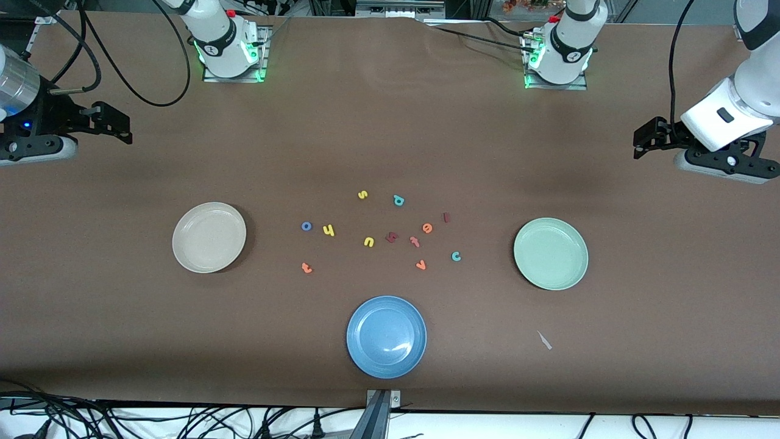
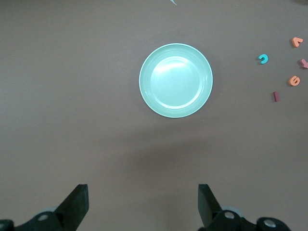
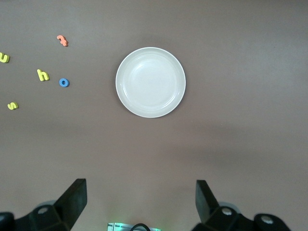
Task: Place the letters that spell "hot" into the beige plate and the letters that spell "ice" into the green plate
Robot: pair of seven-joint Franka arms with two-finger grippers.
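White arms with black joint bands, green-lit bases, black cables, each ending in a black gripper.

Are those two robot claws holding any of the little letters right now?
No, nothing is held. The left gripper and the right gripper both wait with jaws open and empty, each over bare table at its own end.

left gripper (image 1: 643, 139): raised at its table end, fingers apart, empty | right gripper (image 1: 119, 127): same, waiting
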